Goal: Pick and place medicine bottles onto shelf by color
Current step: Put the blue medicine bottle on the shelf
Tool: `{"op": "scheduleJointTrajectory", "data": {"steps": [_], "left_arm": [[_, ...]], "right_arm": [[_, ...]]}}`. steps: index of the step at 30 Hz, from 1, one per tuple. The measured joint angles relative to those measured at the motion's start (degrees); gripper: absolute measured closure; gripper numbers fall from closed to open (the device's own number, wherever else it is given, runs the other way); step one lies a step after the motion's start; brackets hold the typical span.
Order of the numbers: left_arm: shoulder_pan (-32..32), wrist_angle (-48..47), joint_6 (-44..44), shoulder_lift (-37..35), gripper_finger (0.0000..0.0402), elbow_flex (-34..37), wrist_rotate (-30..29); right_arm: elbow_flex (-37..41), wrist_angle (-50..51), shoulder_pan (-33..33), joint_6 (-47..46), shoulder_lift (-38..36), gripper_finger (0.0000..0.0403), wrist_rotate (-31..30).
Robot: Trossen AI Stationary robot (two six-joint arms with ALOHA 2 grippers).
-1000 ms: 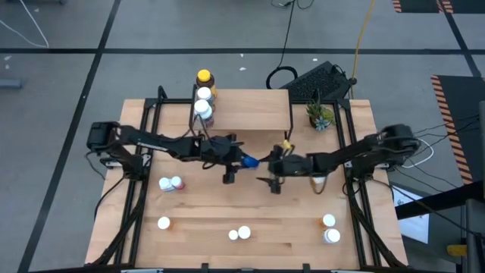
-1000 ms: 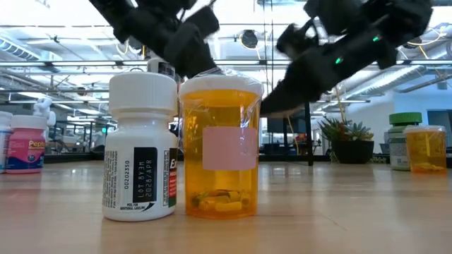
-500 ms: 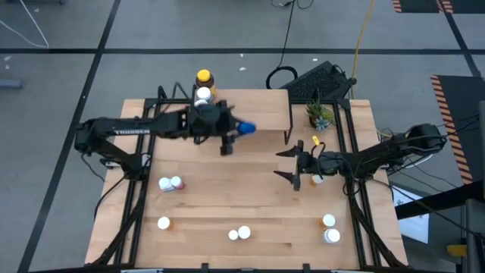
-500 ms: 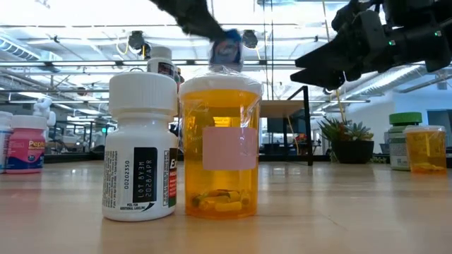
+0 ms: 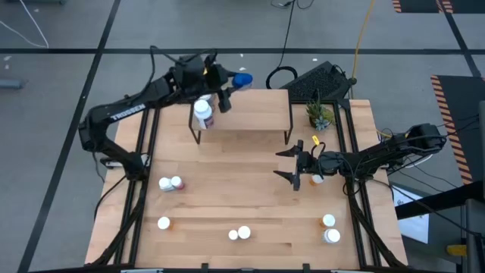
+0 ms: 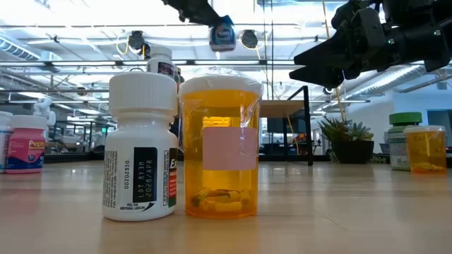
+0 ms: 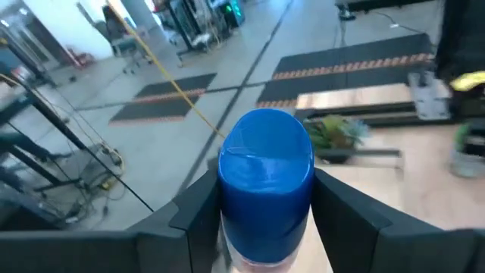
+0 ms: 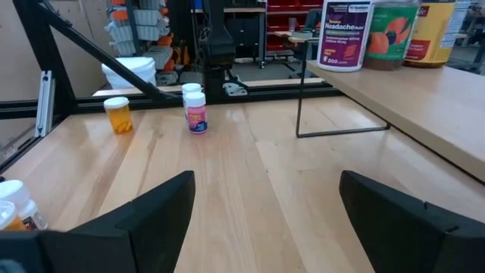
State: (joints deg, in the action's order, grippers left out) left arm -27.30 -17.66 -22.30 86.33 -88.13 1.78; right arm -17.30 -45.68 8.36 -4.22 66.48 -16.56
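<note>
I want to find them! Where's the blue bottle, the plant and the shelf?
Blue bottle (image 7: 265, 163): left wrist view, on its blue cap, in the left gripper.
Plant (image 5: 319, 115): high view, on its green leaves.
Shelf (image 5: 254, 112): high view, on the bare wooden board.

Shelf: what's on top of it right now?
On the shelf, the right wrist view shows three bottles at one end: a white headache bottle, a dark one and a yellow one. From above, the left gripper holding the blue-capped bottle covers that end.
</note>
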Motion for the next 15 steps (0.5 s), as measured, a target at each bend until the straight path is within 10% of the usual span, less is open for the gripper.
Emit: {"op": "scheduleJointTrajectory", "data": {"steps": [15], "left_arm": [[-6.86,-7.65,-4.59,11.27,0.0215,-3.85,1.21]], "right_arm": [[-0.05,-0.2,0.0,0.38,0.0,0.0078,-0.18]]}}
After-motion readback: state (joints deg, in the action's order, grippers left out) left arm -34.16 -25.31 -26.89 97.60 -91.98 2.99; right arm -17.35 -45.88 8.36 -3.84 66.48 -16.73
